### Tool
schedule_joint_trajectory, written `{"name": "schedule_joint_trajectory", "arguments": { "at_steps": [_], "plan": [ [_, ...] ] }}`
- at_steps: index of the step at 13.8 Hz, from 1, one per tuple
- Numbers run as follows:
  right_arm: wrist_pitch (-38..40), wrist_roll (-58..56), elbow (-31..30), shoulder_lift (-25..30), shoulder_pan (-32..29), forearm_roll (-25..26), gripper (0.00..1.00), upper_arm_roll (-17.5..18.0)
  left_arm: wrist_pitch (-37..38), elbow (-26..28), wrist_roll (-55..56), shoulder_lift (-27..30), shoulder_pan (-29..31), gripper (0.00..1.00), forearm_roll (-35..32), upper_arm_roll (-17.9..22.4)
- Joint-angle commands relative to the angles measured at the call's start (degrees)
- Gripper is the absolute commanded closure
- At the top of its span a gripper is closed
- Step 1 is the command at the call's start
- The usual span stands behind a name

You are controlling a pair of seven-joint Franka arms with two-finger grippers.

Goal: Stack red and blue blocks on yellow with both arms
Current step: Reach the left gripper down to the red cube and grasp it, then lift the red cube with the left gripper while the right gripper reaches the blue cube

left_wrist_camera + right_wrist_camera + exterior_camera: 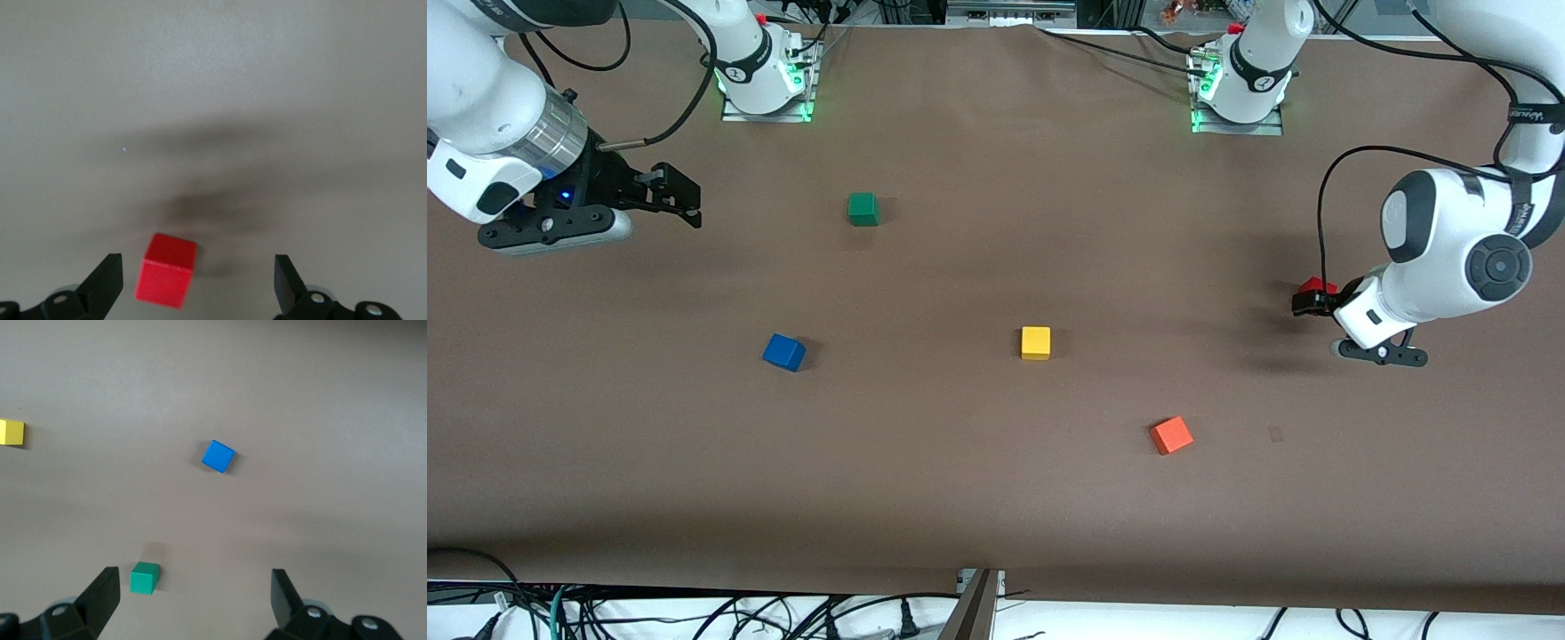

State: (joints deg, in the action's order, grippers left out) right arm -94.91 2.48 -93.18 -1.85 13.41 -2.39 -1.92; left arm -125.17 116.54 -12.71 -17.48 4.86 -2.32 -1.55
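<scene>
With the right gripper [680, 197] parked wide open near its end and the blue block [784, 352], green cube [863, 208], yellow cube [1036, 342] and orange-red cube [1171, 435] left scattered, the red block [167, 269] could easily get nudged by the spread, off-centre left gripper [198, 279].

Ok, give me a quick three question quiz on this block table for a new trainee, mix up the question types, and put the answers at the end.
1. True or false: the left gripper is shut on the red block.
2. Which cube lies nearest the front camera? A) green cube B) orange-red cube C) blue block
3. Fill in: the right gripper is ____ and holds nothing.

Key
1. False: its fingers stand open above the block, which rests on the table.
2. B
3. open; nothing is stacked on the yellow block yet.
</scene>
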Motion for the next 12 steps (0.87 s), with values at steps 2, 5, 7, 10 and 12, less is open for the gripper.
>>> {"name": "schedule_joint_trajectory", "arguments": {
  "at_steps": [2, 5, 7, 10, 12],
  "plan": [
    [-0.97, 0.51, 1.85, -1.14, -0.75, -0.95, 0.00, 0.25, -12.79, 10.26, -8.10, 1.92, 1.21, 0.00, -3.99, -0.12],
    [-1.25, 0.07, 5.63, -3.86, -0.84, -0.86, 0.00, -0.44, -18.26, 14.05, -12.77, 1.48, 3.23, 0.00, -5.42, 0.05],
    [-0.72, -0.20, 5.73, -4.22, -0.84, -1.04, 0.00, -2.02, -19.84, 15.02, -14.19, 1.30, 4.02, 0.00, -5.42, 0.06],
    [-1.16, 0.24, 5.73, -5.01, -1.01, -1.21, 0.00, -3.00, -21.34, 16.08, -14.28, 0.78, 4.46, 0.00, -5.50, 0.14],
    [-1.25, 0.41, 5.73, -7.20, -0.67, -1.56, 0.00, -2.91, -23.62, 18.62, -14.28, 0.86, 5.16, 0.00, -5.50, 0.14]
  ]
}}
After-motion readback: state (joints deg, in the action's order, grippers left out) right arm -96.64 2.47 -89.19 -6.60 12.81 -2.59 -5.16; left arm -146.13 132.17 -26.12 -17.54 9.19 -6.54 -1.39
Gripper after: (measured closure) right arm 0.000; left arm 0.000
